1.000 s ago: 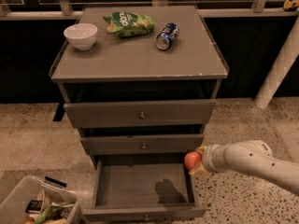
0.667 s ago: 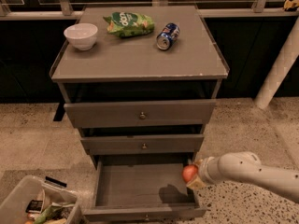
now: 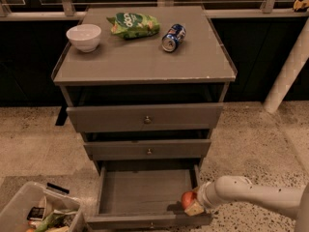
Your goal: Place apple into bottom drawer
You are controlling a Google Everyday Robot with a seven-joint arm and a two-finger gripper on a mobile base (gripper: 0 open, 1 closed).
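Note:
The bottom drawer (image 3: 140, 192) stands pulled open, its plain grey inside bare. My gripper (image 3: 192, 204) comes in from the right on a white arm and is shut on the red-orange apple (image 3: 188, 198). It holds the apple over the drawer's front right corner, just inside the right wall. The apple's right side is hidden by the fingers.
The two upper drawers (image 3: 145, 118) are nearly shut. On the cabinet top lie a white bowl (image 3: 84, 36), a green chip bag (image 3: 133, 24) and a blue soda can (image 3: 173, 37). A clear bin of clutter (image 3: 38, 211) stands at the lower left. A white post (image 3: 288, 71) rises at right.
My gripper has moved left and down with the apple, from beside the drawer's right wall to over its front right corner.

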